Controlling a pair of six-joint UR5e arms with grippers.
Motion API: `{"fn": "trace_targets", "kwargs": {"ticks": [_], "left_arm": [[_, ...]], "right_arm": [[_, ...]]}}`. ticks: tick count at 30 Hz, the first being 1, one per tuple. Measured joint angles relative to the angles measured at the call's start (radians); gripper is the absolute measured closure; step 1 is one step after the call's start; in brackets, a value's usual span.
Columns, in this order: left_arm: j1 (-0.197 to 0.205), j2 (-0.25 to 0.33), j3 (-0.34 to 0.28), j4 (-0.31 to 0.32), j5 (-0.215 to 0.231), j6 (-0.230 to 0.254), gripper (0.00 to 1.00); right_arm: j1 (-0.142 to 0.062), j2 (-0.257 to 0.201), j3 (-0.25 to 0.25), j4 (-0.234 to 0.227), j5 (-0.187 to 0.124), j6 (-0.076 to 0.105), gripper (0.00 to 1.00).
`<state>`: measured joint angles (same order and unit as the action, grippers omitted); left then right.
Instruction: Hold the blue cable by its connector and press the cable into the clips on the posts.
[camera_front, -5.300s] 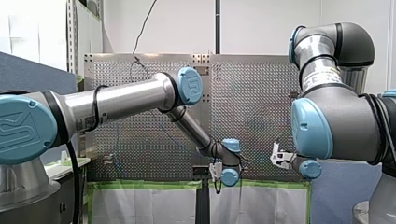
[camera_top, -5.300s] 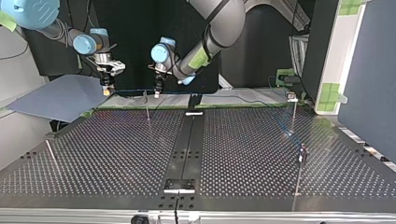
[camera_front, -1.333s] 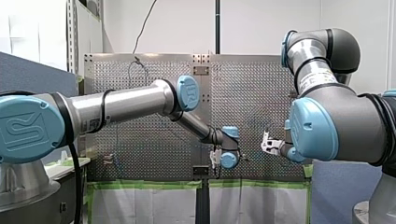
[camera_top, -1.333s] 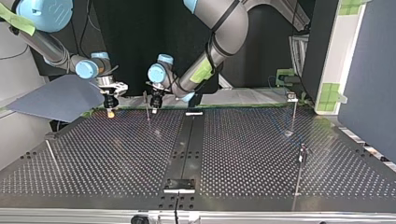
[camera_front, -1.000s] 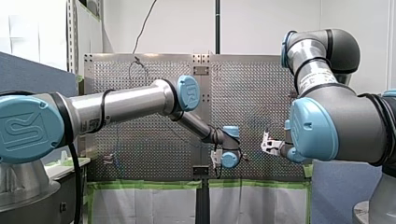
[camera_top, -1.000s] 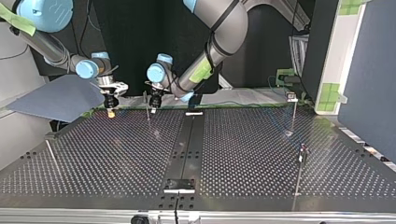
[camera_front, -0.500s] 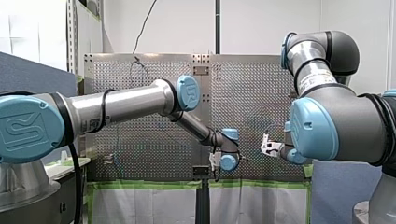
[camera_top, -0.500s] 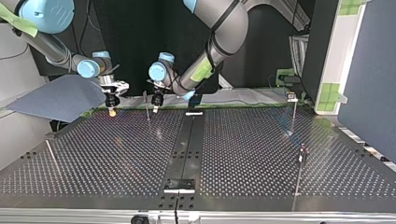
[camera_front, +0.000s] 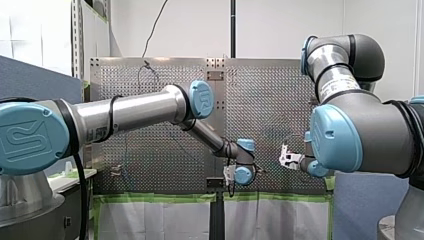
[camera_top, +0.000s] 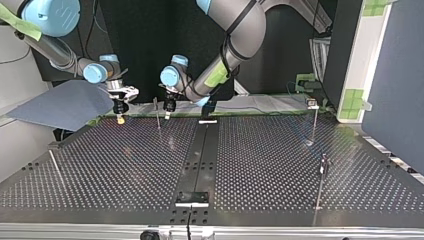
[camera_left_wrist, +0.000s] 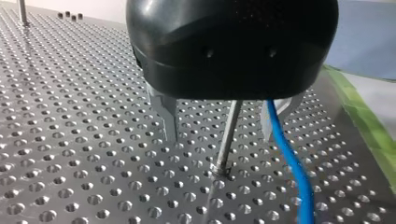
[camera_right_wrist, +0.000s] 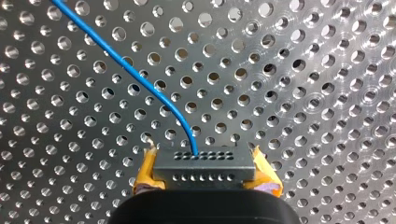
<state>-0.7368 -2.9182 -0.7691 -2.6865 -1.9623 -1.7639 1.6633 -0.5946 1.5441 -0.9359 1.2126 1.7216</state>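
Yellow pads of the right gripper are clamped on the grey connector. The blue cable leaves it over the perforated table. Left gripper: 2 metal fingers apart, straddling a post, cable just beside 1 finger. Both sit at the table's far edge in the top view.

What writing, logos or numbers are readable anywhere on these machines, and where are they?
No text can be read.
Blue cap on my left arm: embossed logo, letters unclear.
Pale label on my right arm: print too blurred.
Sticker on my left arm: too small.
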Motion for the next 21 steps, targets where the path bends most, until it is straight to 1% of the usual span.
{"fn": "trace_targets", "kwargs": {"ticks": [1,2,5,6,7,9,10,11,15,21], "left_arm": [[0.000,0.000,-0.002,-0.002,-0.002,0.002,0.14],[0.000,0.001,-0.004,-0.004,-0.006,0.004,0.11],[-0.001,0.001,-0.008,-0.014,-0.025,0.015,0.11],[-0.002,0.001,-0.009,-0.019,-0.033,0.021,0.09],[-0.003,0.001,-0.009,-0.025,-0.040,0.027,0.09],[-0.005,0.003,-0.009,-0.040,-0.057,0.043,0.03],[-0.004,0.003,-0.010,-0.048,-0.065,0.049,0.03],[-0.004,0.003,-0.010,-0.055,-0.073,0.053,0.00],[-0.006,0.003,-0.026,-0.075,-0.091,0.047,0.00],[-0.017,0.012,-0.069,-0.077,-0.095,0.050,0.00]], "right_arm": [[0.000,0.000,0.000,0.000,0.000,0.000,1.00],[0.000,0.000,0.000,0.000,0.000,0.000,1.00],[0.000,0.000,0.000,0.000,0.001,0.000,1.00],[0.000,0.000,0.000,0.000,0.001,0.000,1.00],[0.000,0.000,0.000,0.000,0.001,0.000,1.00],[0.001,0.000,0.000,0.000,0.001,-0.001,1.00],[0.001,0.000,0.000,0.000,0.001,-0.001,1.00],[0.001,0.000,0.000,0.000,0.002,-0.001,1.00],[0.002,0.000,0.000,0.001,0.002,-0.002,1.00],[0.002,0.000,0.000,0.019,0.005,-0.004,1.00]]}}
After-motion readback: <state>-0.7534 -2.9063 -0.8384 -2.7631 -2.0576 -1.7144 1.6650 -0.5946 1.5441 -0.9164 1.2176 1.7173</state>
